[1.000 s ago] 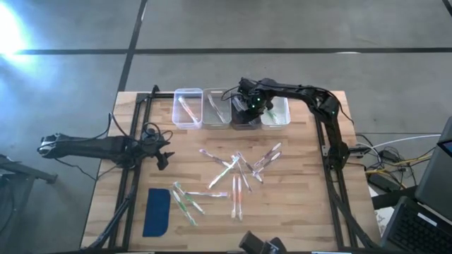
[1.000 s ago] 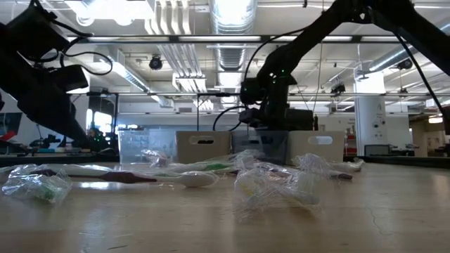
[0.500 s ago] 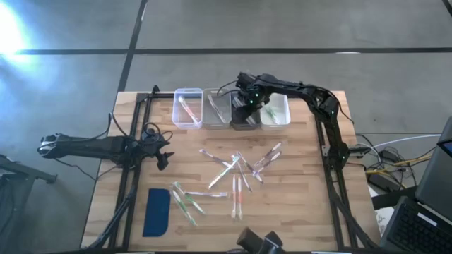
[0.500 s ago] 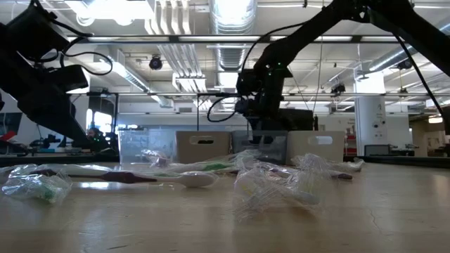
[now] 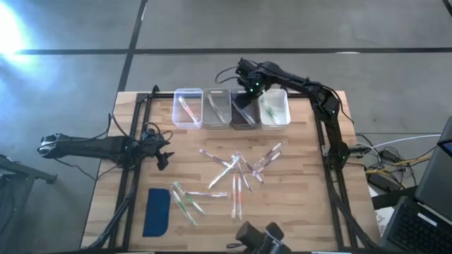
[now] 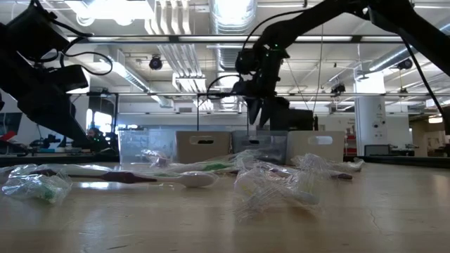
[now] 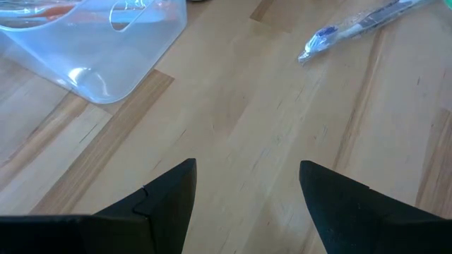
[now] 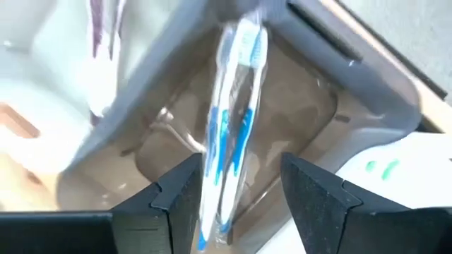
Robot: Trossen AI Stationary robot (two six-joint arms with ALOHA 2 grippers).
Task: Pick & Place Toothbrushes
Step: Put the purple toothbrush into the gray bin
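Across the wooden table (image 5: 296, 212) lie loose toothbrushes (image 5: 236, 173); above the bins (image 5: 231, 108), the right hand (image 5: 247, 83) hangs released.

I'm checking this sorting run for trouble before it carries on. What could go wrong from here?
1. The right pincer hangs open over the dark bin, with a blue wrapped toothbrush lying below it; dipping again might catch the wrapper or the bin's rim.
2. The loose toothbrushes lie crossed in crinkly wrappers, so one grab may lift or drag several.
3. The left pincer waits open near the clear bin; a careless reach could nudge it.
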